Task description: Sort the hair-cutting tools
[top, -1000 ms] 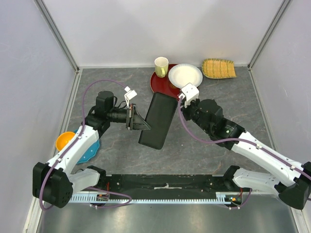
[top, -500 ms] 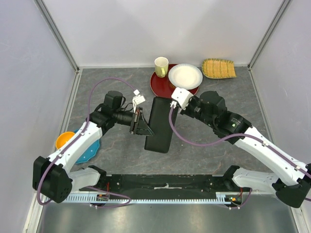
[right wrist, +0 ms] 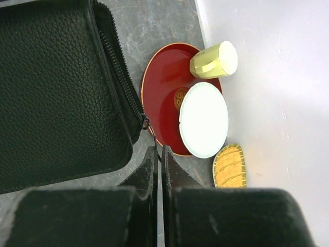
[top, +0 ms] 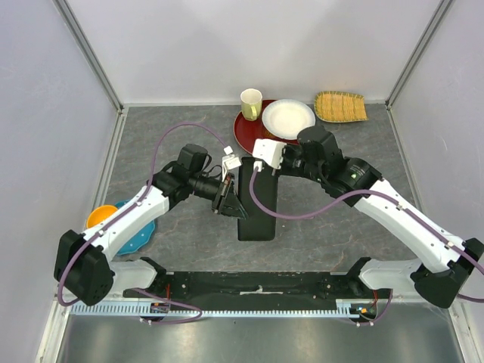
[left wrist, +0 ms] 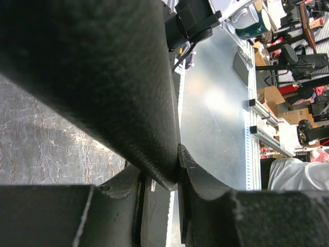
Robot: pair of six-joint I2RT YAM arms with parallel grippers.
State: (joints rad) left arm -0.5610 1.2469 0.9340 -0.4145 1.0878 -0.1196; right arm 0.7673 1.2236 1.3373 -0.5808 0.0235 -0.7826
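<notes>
A black case point(top: 257, 206) is held up closed in the air above the middle of the grey table point(top: 189, 249), its long side running away from the arm bases. The left gripper point(left wrist: 177, 172) comes in from the left and its fingers are clamped on the case's left edge, with the grained black rim wedged between them in the left wrist view. The right gripper point(right wrist: 159, 152) reaches in over the far end of the case. Its fingers are pressed tight together, and the thin zipper pull point(right wrist: 146, 123) leads from the corner of the case into the seam between their tips. The scissors and combs do not show in any view. Just beyond the case sits a red plate point(top: 248, 130) with a white plate point(top: 288, 118) overlapping its right side and a yellow cup point(top: 251, 102) on its far edge. A woven tray point(top: 340, 107) lies to the right near the back wall. At the left edge, an orange bowl point(top: 97, 219) rests on a blue plate point(top: 142, 233).
</notes>
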